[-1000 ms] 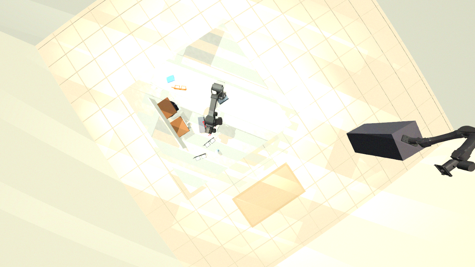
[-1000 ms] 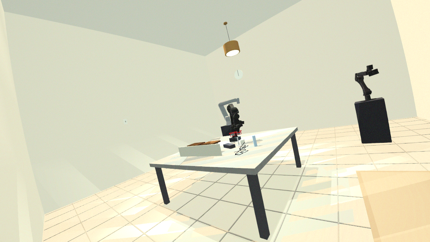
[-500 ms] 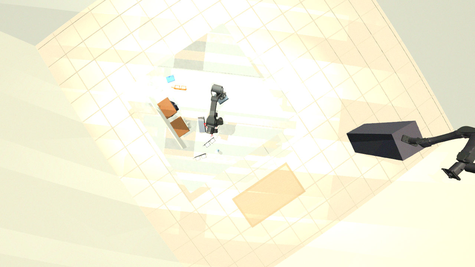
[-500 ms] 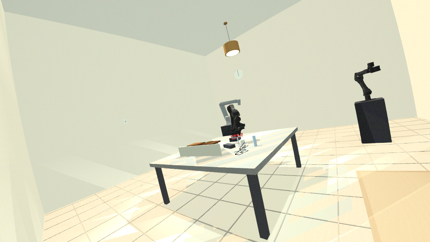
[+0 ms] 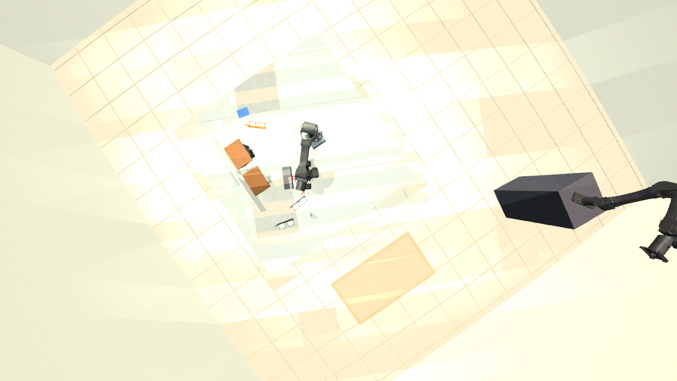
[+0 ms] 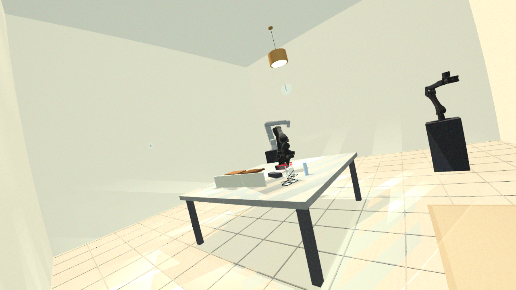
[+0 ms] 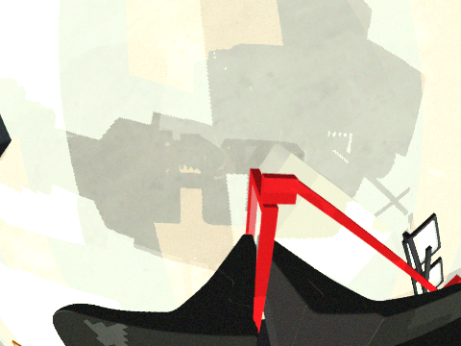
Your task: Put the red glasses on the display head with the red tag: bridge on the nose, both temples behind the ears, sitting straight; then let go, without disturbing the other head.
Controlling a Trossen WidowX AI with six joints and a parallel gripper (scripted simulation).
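The red glasses [image 7: 279, 188] hang from my gripper [image 7: 254, 244], which is shut on a thin red part of them. In the exterior view the held glasses are a small red outline below the arm, above the table. In the top view the arm covers most of them. A dark shape [image 5: 248, 150] and a grey shape [image 5: 268, 180] stand partly under two brown panels and look like the display heads. My gripper is off to their right, clear of both. The red tag cannot be made out, so I cannot tell which head bears it. No head is recognisable in the wrist view.
A dark grey box [image 5: 287, 177] [image 6: 275, 175] lies between the panels and the arm. Two dark-framed pairs of glasses lie nearby. Orange glasses and a blue block [image 5: 243, 112] lie farther off. A pale blue cylinder [image 6: 305, 168] stands on the table. A low pale wall [image 6: 240, 180] runs in front of the panels in the exterior view.
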